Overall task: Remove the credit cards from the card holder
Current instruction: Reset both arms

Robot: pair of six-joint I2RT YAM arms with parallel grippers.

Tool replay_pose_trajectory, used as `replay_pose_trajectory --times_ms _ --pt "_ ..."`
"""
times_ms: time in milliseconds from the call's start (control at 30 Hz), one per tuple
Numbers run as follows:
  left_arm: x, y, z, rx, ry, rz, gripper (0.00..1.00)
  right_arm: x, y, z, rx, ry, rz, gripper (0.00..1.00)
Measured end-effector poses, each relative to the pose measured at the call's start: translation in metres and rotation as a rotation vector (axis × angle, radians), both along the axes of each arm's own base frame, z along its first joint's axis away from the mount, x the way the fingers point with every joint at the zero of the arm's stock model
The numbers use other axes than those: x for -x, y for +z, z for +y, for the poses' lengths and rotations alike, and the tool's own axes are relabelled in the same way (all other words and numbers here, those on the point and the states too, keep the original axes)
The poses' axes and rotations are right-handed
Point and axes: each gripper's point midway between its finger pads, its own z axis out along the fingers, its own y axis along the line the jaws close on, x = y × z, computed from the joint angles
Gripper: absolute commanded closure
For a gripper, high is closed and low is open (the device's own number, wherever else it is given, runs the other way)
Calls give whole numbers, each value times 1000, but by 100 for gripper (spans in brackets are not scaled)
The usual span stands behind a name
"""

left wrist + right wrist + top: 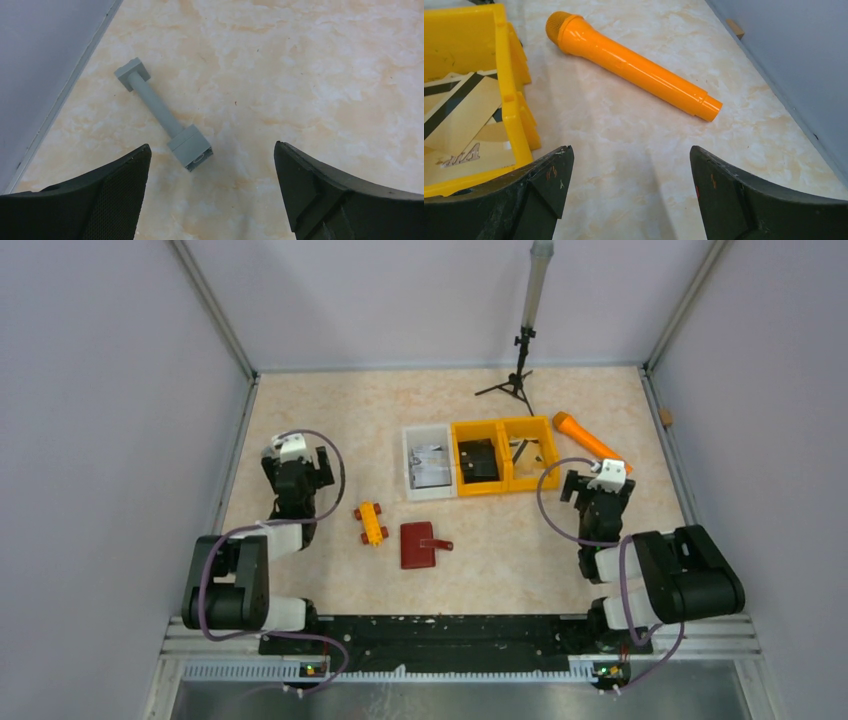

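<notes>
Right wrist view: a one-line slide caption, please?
Open right gripper above the marbled table, orange toy microphone ahead, yellow bin of cards alongside.

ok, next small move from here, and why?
Probably swing the left gripper toward the card holder, passing above the red-and-yellow toy block that sits between them. Both grippers are open and empty. The left faces a grey brick piece, the right gripper an orange toy microphone. The holder lies closed on the table, somewhat nearer the left arm.
</notes>
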Motion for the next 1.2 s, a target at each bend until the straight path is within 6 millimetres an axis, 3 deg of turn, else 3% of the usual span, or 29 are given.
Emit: replay_pose_trajectory --times_ms 133,233,367,533,733,1200 --pt "-2 4 -7 -3 -50 -9 8 -7 3 -5 -21 -21 -27 13" --pt "0 6 -10 -5 -67 -15 9 -9 2 -7 -35 -28 -27 5" --pt "-1 8 -13 -2 -83 -61 4 -12 6 -6 -46 -30 -42 5" --pt "5 -21 -14 6 -90 -26 1 -13 7 -7 -47 -30 -45 4" --pt "0 -11 -15 5 -94 -69 1 -13 7 -7 -47 -30 -45 3" --pt "0 -10 -15 5 -95 -75 1 -13 7 -7 -47 -30 -45 2"
